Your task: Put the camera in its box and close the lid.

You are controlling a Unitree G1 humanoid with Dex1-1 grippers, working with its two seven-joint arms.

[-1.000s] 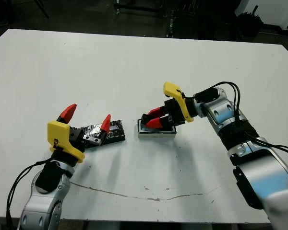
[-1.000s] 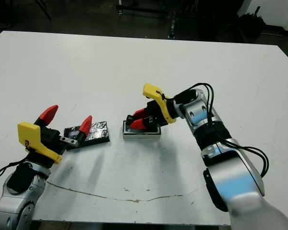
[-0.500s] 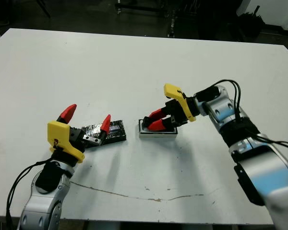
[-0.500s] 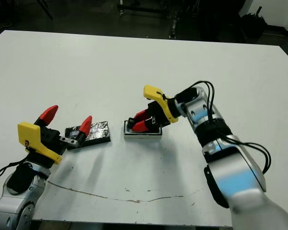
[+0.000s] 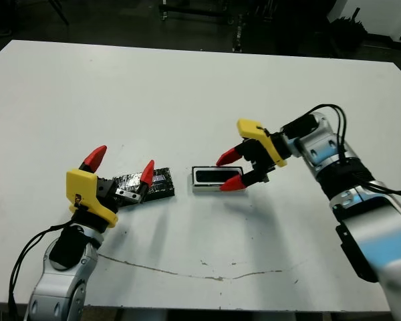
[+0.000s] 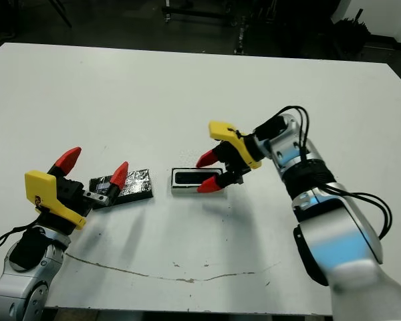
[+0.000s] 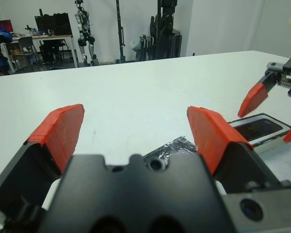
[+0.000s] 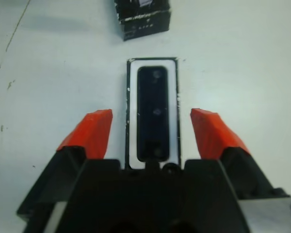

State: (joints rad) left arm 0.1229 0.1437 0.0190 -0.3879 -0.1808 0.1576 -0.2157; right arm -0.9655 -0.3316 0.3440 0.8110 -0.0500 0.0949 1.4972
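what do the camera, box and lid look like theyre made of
Camera: a smooth, glossy black front, probably glass or shiny plastic.
Box: a thin dark rim around a white lining, perhaps card or foam; it is not clear which.
Lid: glossy black with crinkled silvery streaks, like foil or shiny film over a stiff panel. The material beneath cannot be told.
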